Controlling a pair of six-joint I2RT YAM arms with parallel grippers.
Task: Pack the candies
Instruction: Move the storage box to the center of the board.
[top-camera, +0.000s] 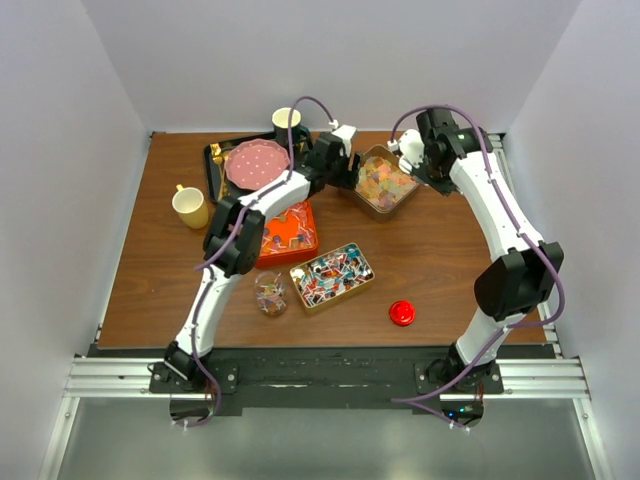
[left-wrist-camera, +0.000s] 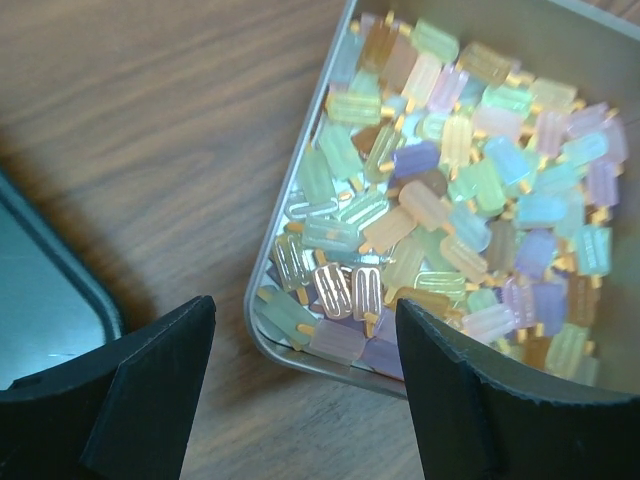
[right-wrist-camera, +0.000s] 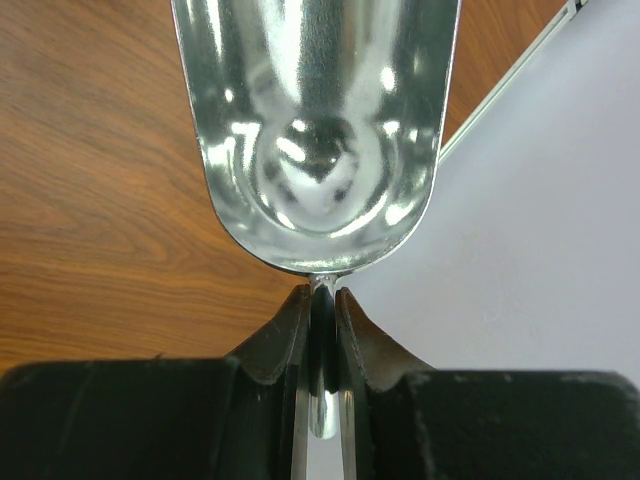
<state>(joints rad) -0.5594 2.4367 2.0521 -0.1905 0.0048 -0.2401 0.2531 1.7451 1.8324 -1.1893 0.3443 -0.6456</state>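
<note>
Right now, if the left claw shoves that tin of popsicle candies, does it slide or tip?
Probably slides: the tin is low and wide, flat on the smooth wooden table. The loose popsicle candies piled inside likely add weight and may shift. The open left claw is over its corner, so an off-centre push might rotate it.

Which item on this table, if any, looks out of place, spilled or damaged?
Nothing looks spilled or damaged. The only stray is the red lid, lying alone on the table, apart from the small jar.
</note>
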